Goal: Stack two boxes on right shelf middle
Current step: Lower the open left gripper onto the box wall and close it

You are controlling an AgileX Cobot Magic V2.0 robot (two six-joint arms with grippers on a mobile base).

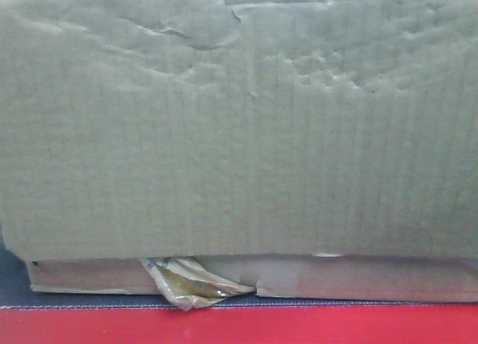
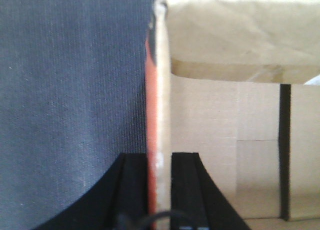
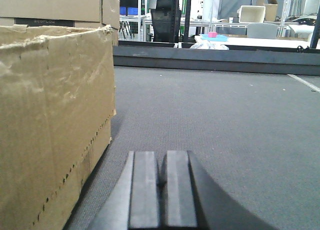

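Front view: large carton fills nearly the whole frame, face dented and creased along the top. It sits on a flat carton, of which only a low strip shows beneath. A torn yellowish tape flap hangs from the flat carton's front, left of centre. Both rest on a grey surface, close behind its red front edge.

Left wrist view: left gripper straddles the upright wall of an open carton. One black finger is inside and the other outside, both pressed to the cardboard, so the wall is clamped. The wall's outer side shows orange-red. Which of the two cartons this is cannot be told. Grey surface lies to the left of the wall.

Right wrist view: right gripper is low over the grey surface, fingers drawn together with barely a slit between them and nothing gripped. A brown carton with perforated seams stands just beside it at the left of the frame, not touching. Another carton stands behind that one. Far background: a black chair and a white bin.
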